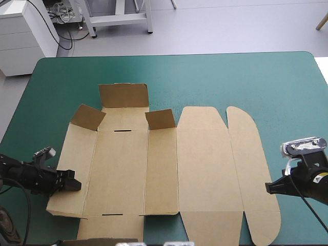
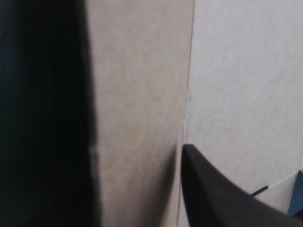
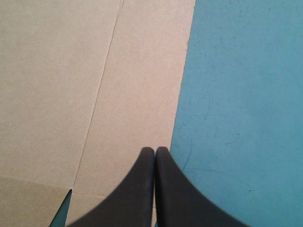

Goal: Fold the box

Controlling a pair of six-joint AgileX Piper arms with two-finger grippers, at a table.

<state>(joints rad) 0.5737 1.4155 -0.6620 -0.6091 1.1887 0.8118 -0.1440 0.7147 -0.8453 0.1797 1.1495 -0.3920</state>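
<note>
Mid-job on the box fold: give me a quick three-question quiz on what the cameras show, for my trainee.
1. True or false: the right gripper is open.
2. Which parts of the box stand raised? A) the flaps at its far edge B) the rounded panel at its right C) none
3. Fill in: the left gripper is at the box's ____ edge.
Key: 1 false, its fingers meet in one arch by the box's right edge. 2 A, the far flaps are up and the rounded panel lies flat. 3 left.
</note>
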